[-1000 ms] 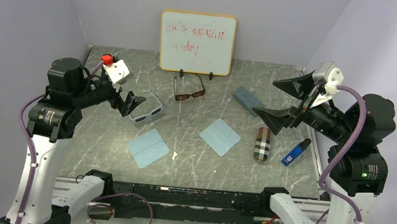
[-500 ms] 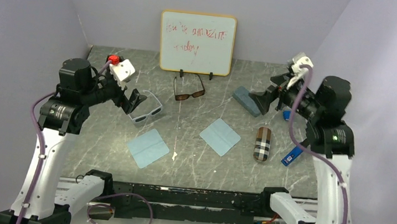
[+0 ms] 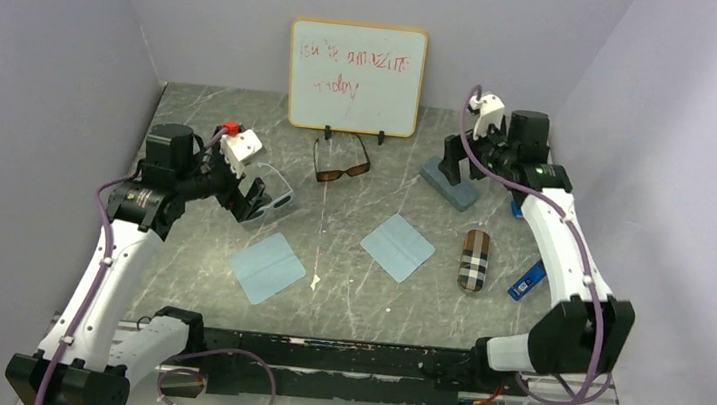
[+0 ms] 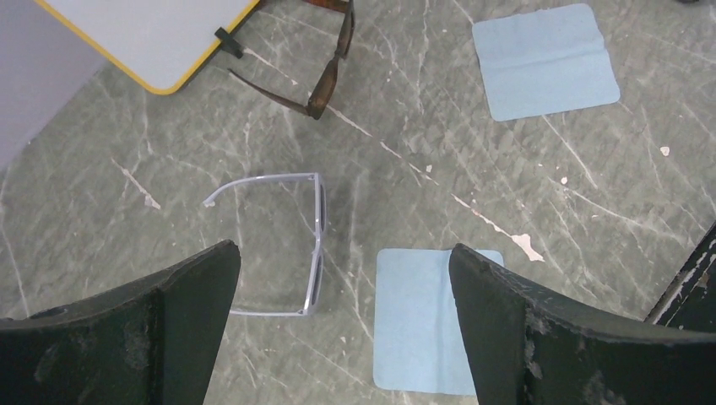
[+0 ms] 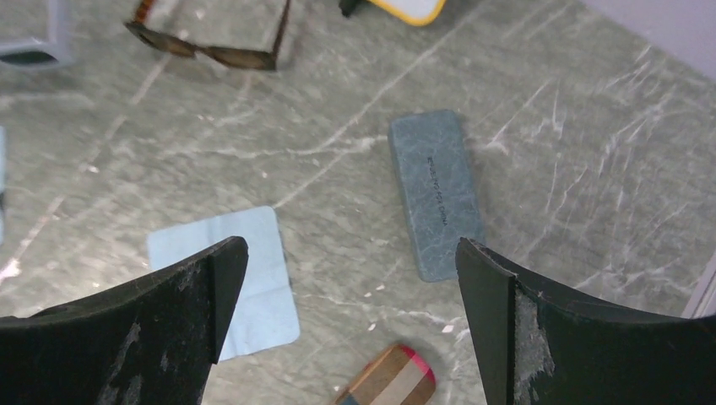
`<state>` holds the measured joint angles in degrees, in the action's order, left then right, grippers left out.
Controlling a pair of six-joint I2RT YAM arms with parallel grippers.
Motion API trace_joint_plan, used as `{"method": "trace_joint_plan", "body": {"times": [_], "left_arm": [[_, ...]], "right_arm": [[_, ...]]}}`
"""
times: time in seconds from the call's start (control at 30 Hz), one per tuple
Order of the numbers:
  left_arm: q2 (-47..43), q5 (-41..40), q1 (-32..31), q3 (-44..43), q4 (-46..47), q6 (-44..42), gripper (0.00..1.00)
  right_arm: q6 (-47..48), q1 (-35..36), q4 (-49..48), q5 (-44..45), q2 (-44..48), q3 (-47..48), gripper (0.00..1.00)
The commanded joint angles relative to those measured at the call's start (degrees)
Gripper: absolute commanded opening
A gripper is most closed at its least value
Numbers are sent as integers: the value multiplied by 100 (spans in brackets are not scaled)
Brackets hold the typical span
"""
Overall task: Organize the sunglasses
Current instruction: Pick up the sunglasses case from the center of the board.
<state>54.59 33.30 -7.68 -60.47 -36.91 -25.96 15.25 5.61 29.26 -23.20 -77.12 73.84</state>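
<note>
**On table (image 3: 191,245): two sunglasses, neither gripped**

Nearest the arm bases, two blue cloths are lying flat and apart: left cloth (image 3: 268,266), right cloth (image 3: 398,247). Plaid case (image 3: 473,260) is lying right of the right cloth, and a small blue item (image 3: 527,279) is lying beside it by the table's right edge.

Mid-table, left: white pair (image 4: 314,245) is lying with arms unfolded, just beyond the left cloth. Left gripper (image 4: 342,253) is hanging over it, jaws spread wide, holding nothing.

Mid-table, right: grey case (image 5: 435,192) is lying flat. Right gripper (image 5: 350,249) is hovering above it, jaws spread wide, empty.

Farthest back, centre: brown pair (image 3: 341,169) is lying unfolded, apart from the white pair, just before the whiteboard (image 3: 354,77), which is standing against the rear wall.
</note>
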Motion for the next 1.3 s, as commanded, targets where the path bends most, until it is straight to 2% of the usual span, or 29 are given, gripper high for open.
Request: {"method": "trace_joint_plan", "body": {"times": [0.0, 0.1, 0.2, 0.37, 0.5, 0.73, 1.0, 1.27], "left_arm": [[-172, 376, 21, -21, 335, -119, 99], [-209, 371, 29, 49, 333, -118, 99], [-225, 348, 39, 95, 329, -111, 99], [-221, 487, 93, 158, 361, -86, 99], [-242, 517, 142, 226, 375, -85, 99], [-221, 581, 195, 252, 363, -90, 99], [-202, 649, 254, 271, 308, -131, 99], [-185, 750, 341, 284, 323, -120, 99]], "right_arm": [[726, 38, -229, 139, -554, 99, 99], [1245, 37, -242, -89, -865, -64, 99], [1411, 58, -507, 39, -1138, -192, 100], [1923, 54, -127, -13, -1822, 268, 100], [2121, 55, -172, -37, -2191, 355, 100], [2140, -28, -310, 611, -2899, 601, 100], [1990, -161, -756, 1000, -3202, 457, 100], [1983, -262, -716, 845, -3417, 405, 100]]}}
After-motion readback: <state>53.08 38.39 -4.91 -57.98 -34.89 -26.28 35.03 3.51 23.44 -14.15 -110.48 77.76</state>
